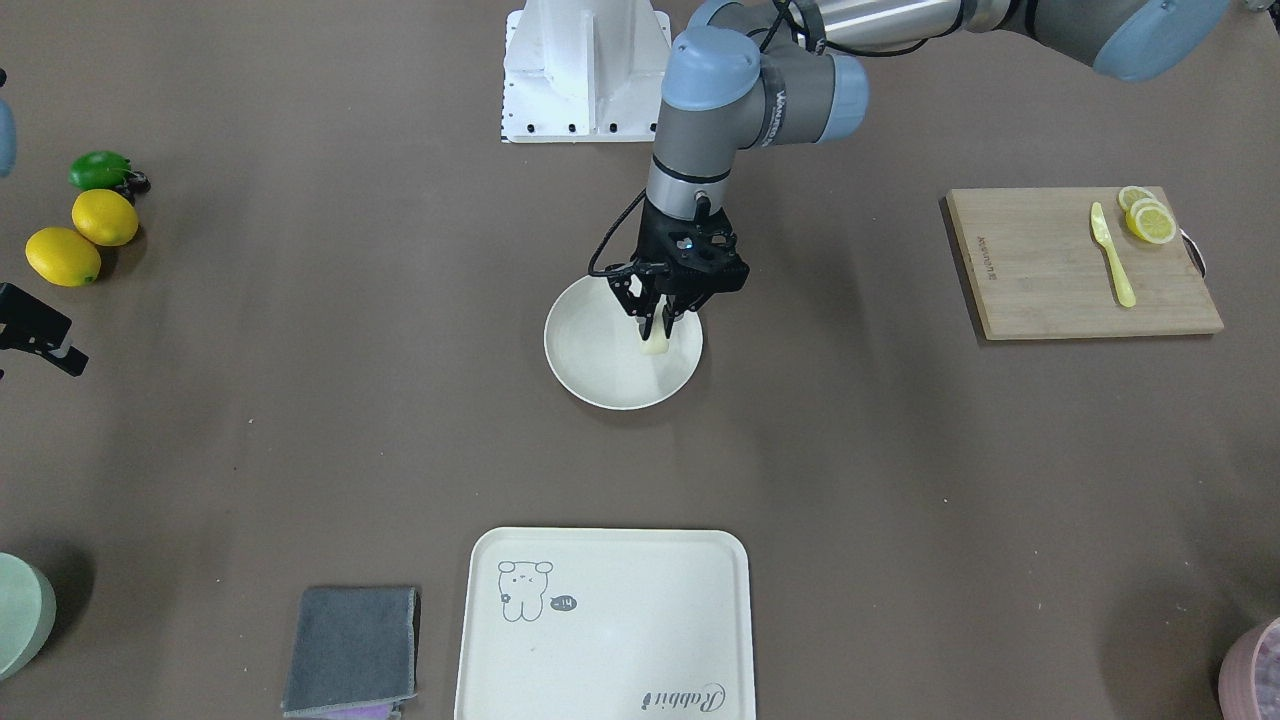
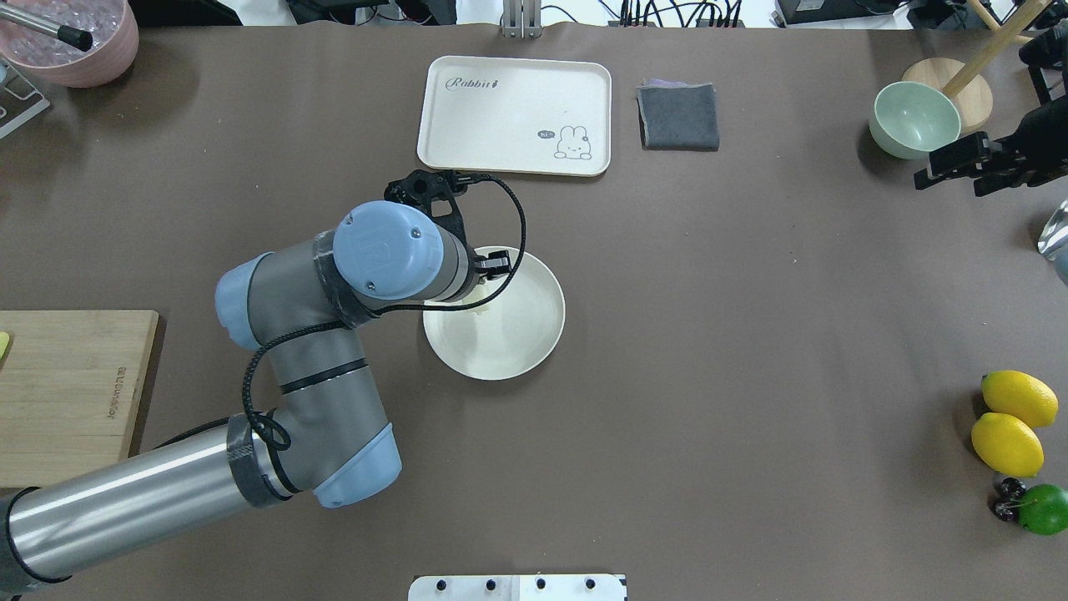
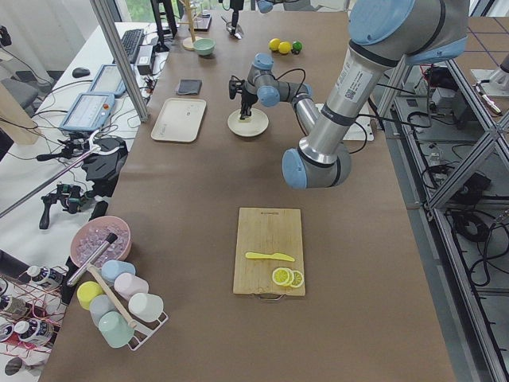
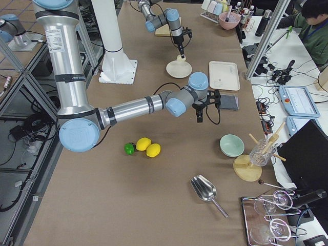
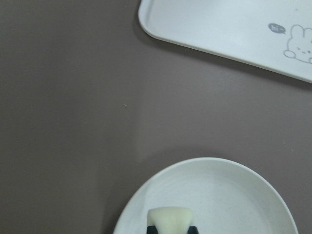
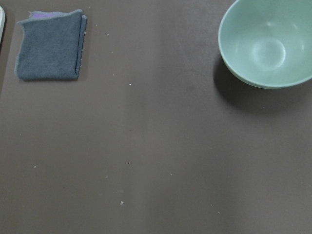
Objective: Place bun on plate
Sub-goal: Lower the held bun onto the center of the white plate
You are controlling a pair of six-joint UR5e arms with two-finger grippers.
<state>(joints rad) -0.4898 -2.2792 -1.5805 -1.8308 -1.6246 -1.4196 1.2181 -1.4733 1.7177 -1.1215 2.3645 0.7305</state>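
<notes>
The round cream-white plate point(image 1: 598, 372) lies at the table's middle. My left gripper point(image 1: 656, 328) points straight down over it, shut on the pale bun point(image 1: 655, 346), whose lower end hangs above the plate. In the left wrist view the bun point(image 5: 169, 215) shows between the dark fingertips point(image 5: 153, 229) above the plate point(image 5: 229, 195). The bun does not yet rest on the plate. In the overhead view the left arm hides the gripper over the plate point(image 2: 513, 338). My right gripper point(image 2: 934, 174) hovers at the table's far right near a green bowl; its jaws are wide open.
A cream tray point(image 1: 620, 640) with a drawing and a folded grey cloth point(image 1: 352, 648) lie beyond the plate. A wooden board point(image 1: 1040, 275) holds lemon slices point(image 1: 1148, 218) and a yellow knife. Two lemons point(image 1: 82, 238) and a lime sit by the right arm. Green bowl point(image 2: 914, 121).
</notes>
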